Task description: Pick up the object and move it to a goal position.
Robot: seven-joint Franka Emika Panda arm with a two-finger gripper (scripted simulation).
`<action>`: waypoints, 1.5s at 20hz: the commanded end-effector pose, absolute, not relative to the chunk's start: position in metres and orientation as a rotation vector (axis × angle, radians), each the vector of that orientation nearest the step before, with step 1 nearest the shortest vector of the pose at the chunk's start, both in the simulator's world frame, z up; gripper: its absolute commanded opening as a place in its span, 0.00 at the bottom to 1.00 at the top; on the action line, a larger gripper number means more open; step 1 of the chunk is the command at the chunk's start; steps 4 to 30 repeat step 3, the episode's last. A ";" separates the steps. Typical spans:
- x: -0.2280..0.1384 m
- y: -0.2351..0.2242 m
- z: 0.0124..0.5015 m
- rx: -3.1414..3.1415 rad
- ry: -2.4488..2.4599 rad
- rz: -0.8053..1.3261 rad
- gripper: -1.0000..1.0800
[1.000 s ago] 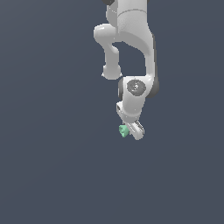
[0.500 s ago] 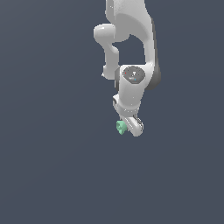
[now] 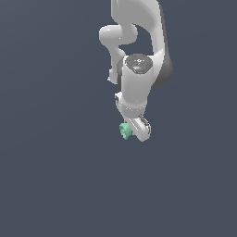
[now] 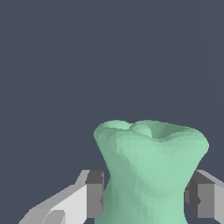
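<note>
The object [image 3: 124,130] is a small mint-green lumpy piece with flared ends, sticking out at the tip of the white arm in the exterior view. My gripper [image 3: 131,130] is shut on it. In the wrist view the object [image 4: 151,170] fills the space between the two grey pads [image 4: 95,194], which press against its narrow waist on both sides. Its flared end points away from the wrist camera. The lower part of the object is cut off by the picture's edge.
Only a plain dark grey-blue background surrounds the arm [image 3: 137,69] in both views. No table edge, container or goal marker shows.
The arm has carried the object a little toward the exterior view's left and slightly upward. The grip on the object is unchanged.
</note>
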State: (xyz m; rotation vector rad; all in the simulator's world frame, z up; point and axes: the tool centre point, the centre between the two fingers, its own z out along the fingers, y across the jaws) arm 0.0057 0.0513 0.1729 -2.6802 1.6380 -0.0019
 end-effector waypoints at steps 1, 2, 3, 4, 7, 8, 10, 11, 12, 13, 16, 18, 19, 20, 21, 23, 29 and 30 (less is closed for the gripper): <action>0.007 0.050 0.177 -2.682 1.637 0.000 0.00; 0.008 0.050 0.178 -2.682 1.637 0.000 0.00; 0.008 0.050 0.178 -2.682 1.637 0.000 0.00; 0.008 0.050 0.178 -2.682 1.637 0.000 0.00; 0.008 0.050 0.178 -2.682 1.637 0.000 0.00; 0.008 0.050 0.178 -2.682 1.637 0.000 0.00; 0.008 0.050 0.178 -2.682 1.637 0.000 0.00; 0.008 0.050 0.178 -2.682 1.637 0.000 0.00; 0.008 0.050 0.178 -2.682 1.637 0.000 0.00; 0.008 0.050 0.178 -2.682 1.637 0.000 0.00; 0.008 0.050 0.178 -2.682 1.637 0.000 0.00; 0.008 0.050 0.178 -2.682 1.637 0.000 0.00; 0.008 0.050 0.178 -2.682 1.637 0.000 0.00; 0.008 0.050 0.178 -2.682 1.637 0.000 0.00; 0.008 0.050 0.178 -2.682 1.637 0.000 0.00; 0.008 0.050 0.178 -2.682 1.637 0.000 0.00; 0.008 0.050 0.178 -2.682 1.637 0.000 0.00; 0.008 0.050 0.178 -2.682 1.637 0.000 0.00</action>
